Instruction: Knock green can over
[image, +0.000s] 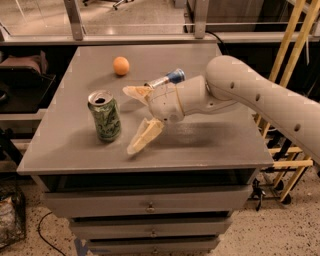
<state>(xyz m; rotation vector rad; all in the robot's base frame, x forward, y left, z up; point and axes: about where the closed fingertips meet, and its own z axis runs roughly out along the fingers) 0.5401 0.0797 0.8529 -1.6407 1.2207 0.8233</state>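
Note:
The green can (105, 115) stands upright on the grey table (65, 145), left of centre, its silver top with the opening facing up. My gripper (131, 120) is just to the right of the can, open, with one cream finger (135, 92) behind and one finger (143, 137) in front, pointing left toward the can. A small gap separates the fingertips from the can. The white arm (250, 92) reaches in from the right.
An orange ball (121, 65) lies at the back of the table. A blue-and-silver can (170, 78) lies on its side behind the gripper's wrist. Drawers (150, 205) sit under the table. Yellow wooden bars (295, 30) stand at the right.

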